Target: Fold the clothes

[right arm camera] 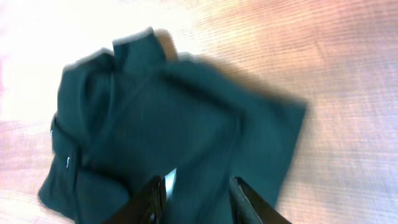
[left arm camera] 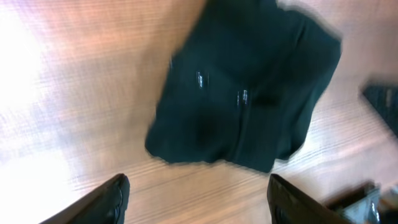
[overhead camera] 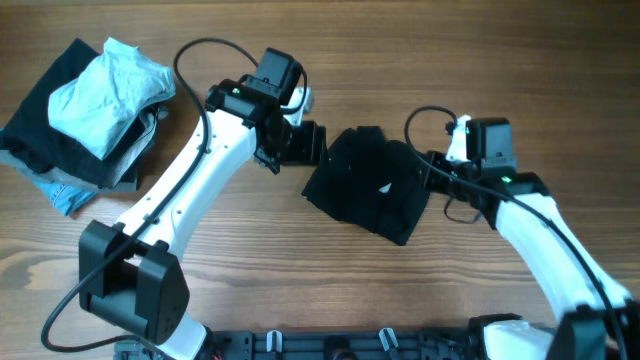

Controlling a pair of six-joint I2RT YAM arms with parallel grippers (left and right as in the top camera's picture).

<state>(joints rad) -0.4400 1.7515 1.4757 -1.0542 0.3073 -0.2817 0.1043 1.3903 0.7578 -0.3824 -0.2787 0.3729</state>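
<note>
There's the black T-shirt (overhead camera: 370,185) bundled mid-way along the desk (overhead camera: 250,270), left tool (overhead camera: 312,145) spread wide and empty just off its left side, right tool (right arm camera: 196,186) half-parted over its right edge, gripping or not I can't tell.
</note>
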